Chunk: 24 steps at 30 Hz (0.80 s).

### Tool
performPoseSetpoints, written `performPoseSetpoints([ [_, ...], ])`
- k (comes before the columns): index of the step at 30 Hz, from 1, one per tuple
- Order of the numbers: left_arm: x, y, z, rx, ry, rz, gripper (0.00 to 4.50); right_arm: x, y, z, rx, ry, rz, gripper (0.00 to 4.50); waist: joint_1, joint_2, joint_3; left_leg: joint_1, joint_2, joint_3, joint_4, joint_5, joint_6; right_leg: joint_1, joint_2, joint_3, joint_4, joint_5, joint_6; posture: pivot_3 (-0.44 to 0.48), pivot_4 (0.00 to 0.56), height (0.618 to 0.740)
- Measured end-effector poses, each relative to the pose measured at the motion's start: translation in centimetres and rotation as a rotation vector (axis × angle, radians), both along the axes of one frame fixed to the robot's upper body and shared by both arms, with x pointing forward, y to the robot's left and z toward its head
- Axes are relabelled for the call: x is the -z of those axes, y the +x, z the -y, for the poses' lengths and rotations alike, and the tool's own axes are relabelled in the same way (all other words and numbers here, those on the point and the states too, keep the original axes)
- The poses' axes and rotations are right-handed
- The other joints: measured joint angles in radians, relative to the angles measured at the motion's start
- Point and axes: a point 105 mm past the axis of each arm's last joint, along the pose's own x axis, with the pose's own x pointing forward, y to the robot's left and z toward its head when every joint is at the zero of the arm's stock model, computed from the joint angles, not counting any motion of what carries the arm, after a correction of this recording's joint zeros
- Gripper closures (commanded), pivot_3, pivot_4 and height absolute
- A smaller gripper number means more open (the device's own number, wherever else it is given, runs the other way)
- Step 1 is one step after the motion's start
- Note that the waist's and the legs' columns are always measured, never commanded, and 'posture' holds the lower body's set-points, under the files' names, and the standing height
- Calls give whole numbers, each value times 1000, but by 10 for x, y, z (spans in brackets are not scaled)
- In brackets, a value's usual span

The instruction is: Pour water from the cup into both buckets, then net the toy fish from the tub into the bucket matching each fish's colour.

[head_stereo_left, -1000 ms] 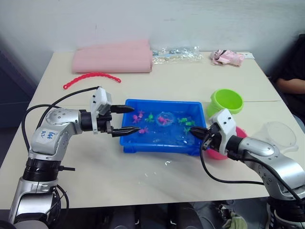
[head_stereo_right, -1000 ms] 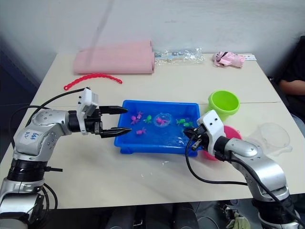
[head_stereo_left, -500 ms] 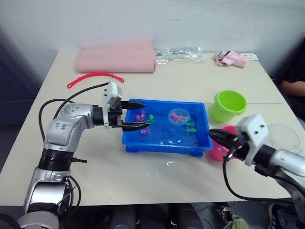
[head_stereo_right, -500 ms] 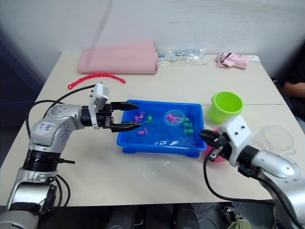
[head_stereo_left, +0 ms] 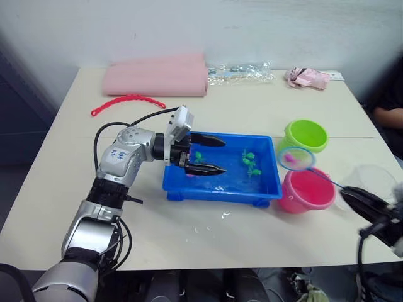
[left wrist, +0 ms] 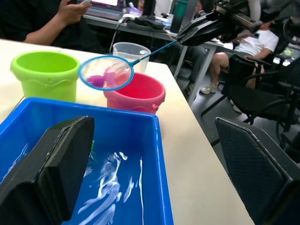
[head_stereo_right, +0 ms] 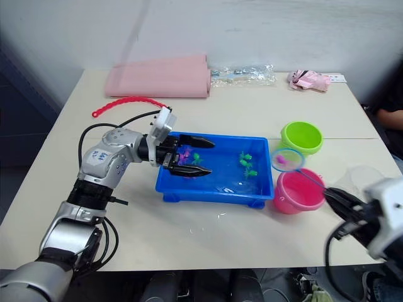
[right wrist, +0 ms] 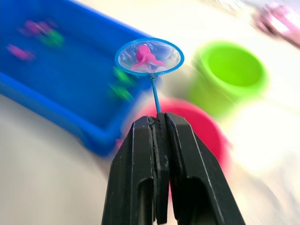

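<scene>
Surface (head_stereo_left: 264, 116): pale top, open room along the near edge and at 9 o'clock of the tub; far edge carries a pink folded cloth (head_stereo_left: 155, 79), a clear bag (head_stereo_left: 242, 72) and a red beaded strip (head_stereo_left: 128, 103).

Tub (head_stereo_left: 221, 187): one, blue, central, holding water. Its 3 o'clock rim lies just beside the pink bucket.

Buckets: two. Pink bucket (head_stereo_left: 306, 192) at 3 o'clock of the tub; green bucket (head_stereo_left: 305, 136) at 1 o'clock of the pink one, close beside it.

Cup (head_stereo_left: 367, 181): one, clear, at 3 o'clock of the pink bucket, near the surface's right edge.

Left hand (head_stereo_left: 210, 155): fingers spread wide, holding nothing, over the tub's 9 o'clock end; half a second ago it stood nearer the rim.

Right hand (right wrist: 159, 140): fingers pinched tight on the net's stick.

Net (head_stereo_left: 295, 158): one, raised over the pink bucket's far rim; half a second ago it was above the tub.

Fish: one pink fish (right wrist: 145, 56) in the net; green fish (head_stereo_left: 250, 162) and pink ones in the tub, count unclear.
</scene>
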Motion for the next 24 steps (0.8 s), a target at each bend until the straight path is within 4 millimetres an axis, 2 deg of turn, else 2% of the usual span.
performPoseSetpoints([
  [6, 6, 0, 5, 27, 14, 16, 31, -2, -22, 15, 41, -166, -36, 4500, -3, 1, 0, 2, 0, 1, -1, 0, 0, 0, 0, 2, -4, 0, 0, 0, 150, 738],
  [12, 9, 3, 8, 29, 20, 30, 31, 3, -29, 21, -15, -595, -57, 4500, -3, 1, 0, 2, 0, 1, -1, 0, 0, 0, 0, 2, -4, 0, 0, 0, 150, 738],
  [19, 9, 5, 9, 27, 25, 39, 31, 2, -28, 4, -248, -1111, 68, 4500, -3, 1, 0, 2, 0, 2, -1, 0, 0, 0, 0, 2, -4, 0, 0, 0, 150, 738],
  [22, 10, 6, 8, 23, 26, 34, 31, 12, -32, 5, -382, -1305, 94, 4500, -3, 1, 0, 2, 0, 2, 0, 0, 0, 0, 0, 2, -4, 0, 0, 0, 150, 738],
  [24, 10, 6, 8, 22, 25, 37, 31, 19, -35, 13, -420, -1388, 89, 4500, -3, 1, 0, 2, 0, 2, 0, 0, 0, 0, 0, 2, -4, 0, 0, 0, 150, 738],
])
